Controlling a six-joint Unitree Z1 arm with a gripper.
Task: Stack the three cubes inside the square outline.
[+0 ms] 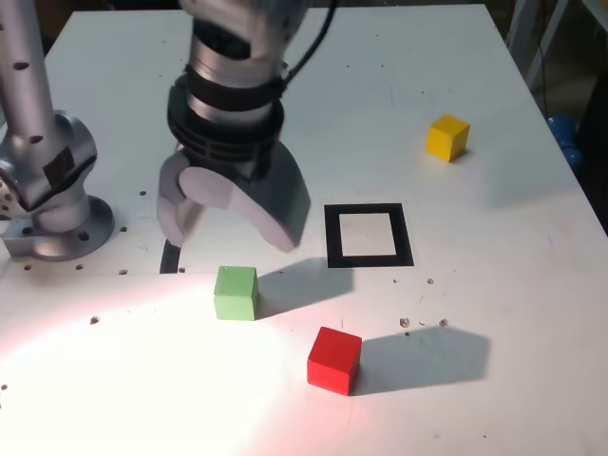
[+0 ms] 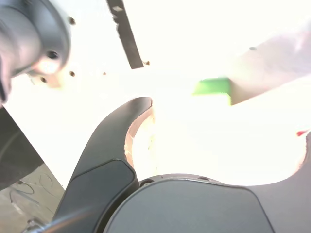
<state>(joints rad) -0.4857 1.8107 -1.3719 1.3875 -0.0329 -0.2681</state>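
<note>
We find the three small matte cubes loose on the white worktop [image 1: 532, 285], none stacked. The green cube [image 1: 236, 293] sits just below the grey two-fingered gripper [image 1: 228, 226] in the exterior view; the red cube [image 1: 334, 360] lies nearer the camera, toward that view's right; the yellow cube [image 1: 447, 137] is well apart at the far right. The thick black square outline with its pale centre [image 1: 368, 235] is empty, between the green and yellow cubes.

The gripper hangs above the worktop with its jaws spread wide and nothing between them. We judge it is placed this way to come down over the red cube as the base of the stack; that is our reading, not a thing seen.

Hard to make out:
- The wrist view is badly washed out by glare. Only a green cube [image 2: 212, 87] edge, a sliver of red [image 2: 302, 132] at the frame edge, and a thin black strip [image 2: 125, 34] survive.
- The outline and the yellow cube are absent from the wrist view.
- The gripper hides most of the black strip in the exterior view.
- The arm's upper part is cut off at the frame top.
</note>
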